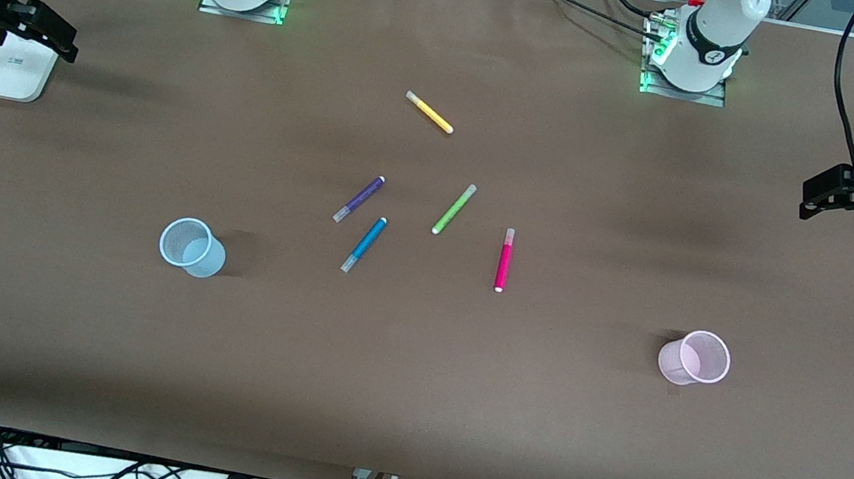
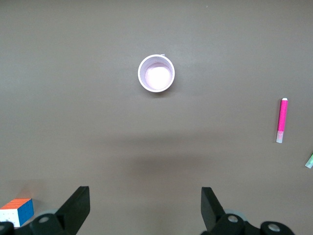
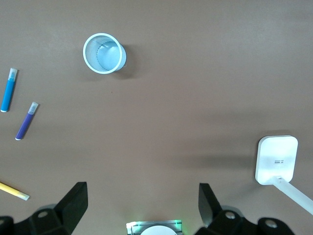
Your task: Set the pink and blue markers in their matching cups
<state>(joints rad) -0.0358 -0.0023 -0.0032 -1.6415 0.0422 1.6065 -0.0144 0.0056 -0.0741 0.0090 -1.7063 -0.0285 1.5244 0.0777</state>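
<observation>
The pink marker (image 1: 504, 260) and the blue marker (image 1: 364, 244) lie flat mid-table, apart from each other. The pale blue cup (image 1: 191, 247) stands upright toward the right arm's end, and the pale pink cup (image 1: 695, 358) stands upright toward the left arm's end; both look empty. My left gripper (image 1: 818, 194) hangs open over the table's left-arm end, and its wrist view shows the pink cup (image 2: 156, 73) and pink marker (image 2: 282, 120). My right gripper (image 1: 58, 37) hangs open over the right-arm end, and its wrist view shows the blue cup (image 3: 103, 53) and blue marker (image 3: 9, 89). Neither gripper holds anything.
A purple marker (image 1: 359, 199) lies beside the blue one, a lime-green marker (image 1: 454, 209) next to the pink one, and a yellow marker (image 1: 429, 112) closer to the bases. A white device (image 1: 17, 67) sits under the right gripper. A colour cube (image 2: 17, 211) shows in the left wrist view.
</observation>
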